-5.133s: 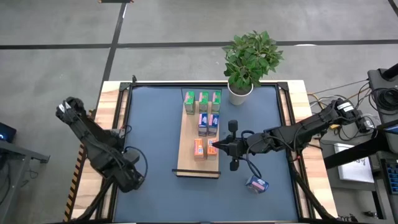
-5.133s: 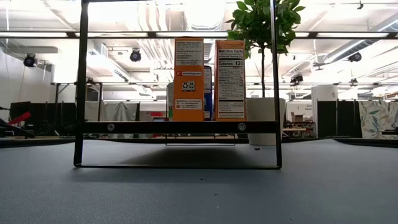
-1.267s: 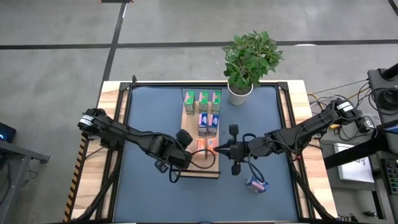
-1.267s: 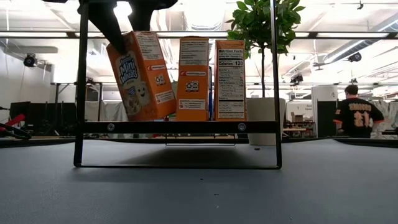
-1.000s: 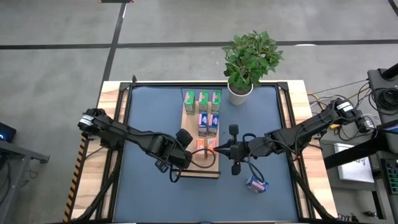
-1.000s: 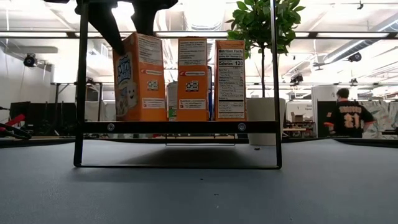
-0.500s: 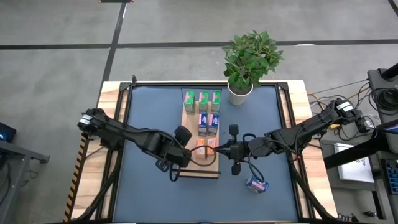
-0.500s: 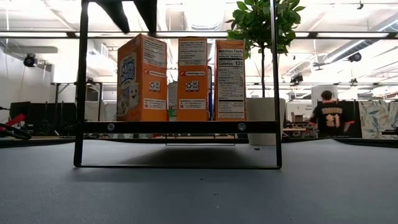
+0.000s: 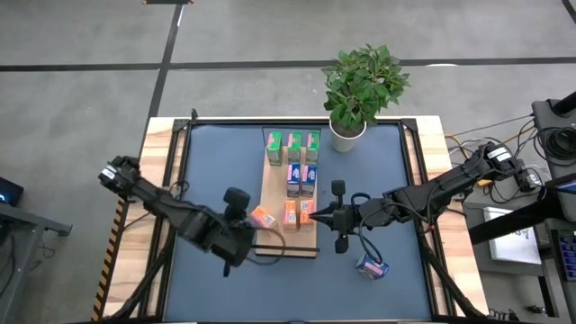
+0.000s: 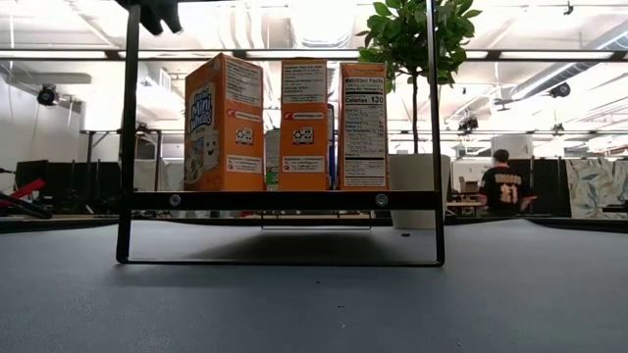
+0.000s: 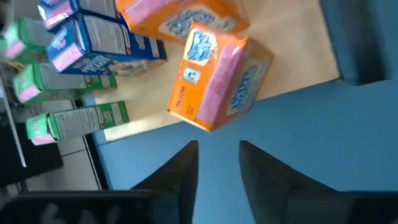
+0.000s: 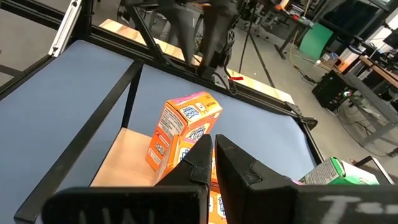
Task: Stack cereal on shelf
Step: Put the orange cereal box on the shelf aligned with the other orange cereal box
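1. Shelf [image 9: 270, 238]: a light-wood board held raised above the middle of the blue worktop [image 9: 216, 171] by a black frame.
2. Cereal boxes: green [image 9: 293, 142], blue-purple [image 9: 301, 175] and orange-red [image 9: 297, 212] rows stand upright on the shelf; the third orange-red box [image 9: 263, 218] stands askew at the shelf's left edge.
3. Left gripper [image 9: 241, 236]: just beside that box, fingers [image 11: 180, 174] slightly spread, holding nothing.
4. Right gripper [image 9: 317, 214]: at the shelf's right edge, fingers [image 12: 202, 158] pressed together.
5. Potted plant [image 9: 362, 85]: at the far worktop edge.
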